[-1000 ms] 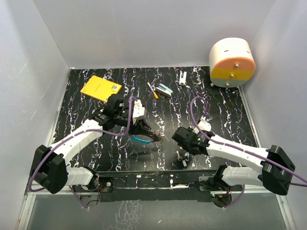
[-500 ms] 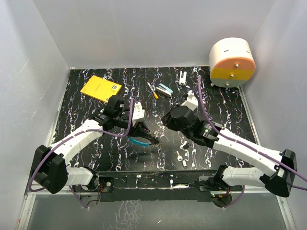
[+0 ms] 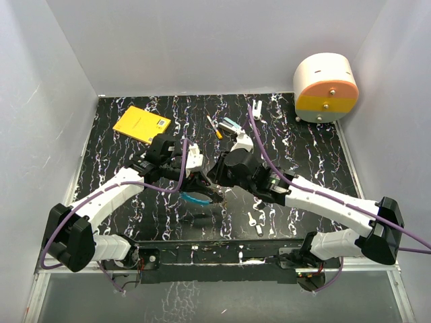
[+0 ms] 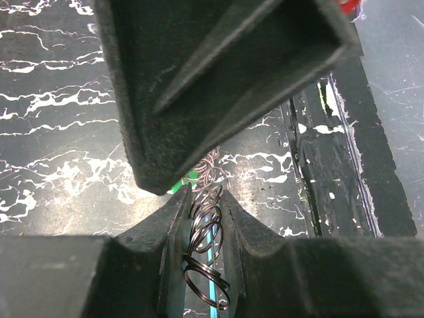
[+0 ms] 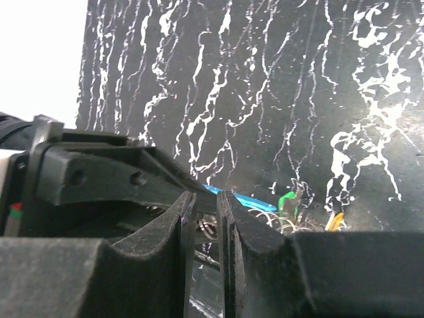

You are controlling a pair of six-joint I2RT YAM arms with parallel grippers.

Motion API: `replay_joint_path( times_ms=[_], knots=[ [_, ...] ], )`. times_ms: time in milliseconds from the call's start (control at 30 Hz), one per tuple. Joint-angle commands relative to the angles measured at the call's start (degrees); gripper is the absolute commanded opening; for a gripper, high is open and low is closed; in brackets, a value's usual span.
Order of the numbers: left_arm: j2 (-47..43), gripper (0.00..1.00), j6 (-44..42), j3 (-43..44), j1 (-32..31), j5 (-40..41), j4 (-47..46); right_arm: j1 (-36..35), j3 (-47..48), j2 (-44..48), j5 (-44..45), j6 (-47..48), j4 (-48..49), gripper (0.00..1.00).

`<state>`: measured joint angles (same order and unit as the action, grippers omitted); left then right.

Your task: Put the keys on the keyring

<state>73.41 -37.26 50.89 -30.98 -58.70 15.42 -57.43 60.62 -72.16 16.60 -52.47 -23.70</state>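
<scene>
My left gripper (image 3: 204, 188) is shut on the keyring (image 3: 195, 199), which has a blue arc. In the left wrist view its jaws (image 4: 202, 193) pinch several small silver rings and the blue arc (image 4: 212, 228); a green key head (image 4: 189, 177) shows just beyond. My right gripper (image 3: 217, 176) hovers right at the left gripper's tips. In the right wrist view its jaws (image 5: 206, 195) stand a narrow gap apart, and I cannot see anything held. Past them lie the blue arc (image 5: 245, 199), a green-headed key (image 5: 286, 201) and a yellow-headed key (image 5: 334, 220). Two silver keys (image 3: 250, 217) (image 3: 260, 229) lie loose on the table.
A yellow notebook (image 3: 141, 123) lies at the back left. An orange-and-white stick (image 3: 214, 126), a teal-and-white block (image 3: 231, 126) and a small white part (image 3: 257, 108) lie at the back middle. A white, orange and yellow drum (image 3: 325, 87) stands at the back right. White walls surround the table.
My right arm has lifted from the loose keys near the front edge and swung left and back to the left gripper's tips. The left arm has barely moved.
</scene>
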Motion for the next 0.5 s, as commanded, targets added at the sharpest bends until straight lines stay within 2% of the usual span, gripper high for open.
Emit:
replay_joint_path(
  times_ms=[0, 467],
  knots=[
    [-1.0, 0.0, 0.5, 1.3, -0.2, -2.3, -1.4, -1.5, 3.4, 0.5, -1.2, 1.4, 2.6, 0.24],
    [-1.2, 0.0, -0.7, 1.6, -0.2, -2.2, -0.5, -3.8, 1.3, 2.5, -0.4, -1.2, -1.2, 0.24]
  ],
)
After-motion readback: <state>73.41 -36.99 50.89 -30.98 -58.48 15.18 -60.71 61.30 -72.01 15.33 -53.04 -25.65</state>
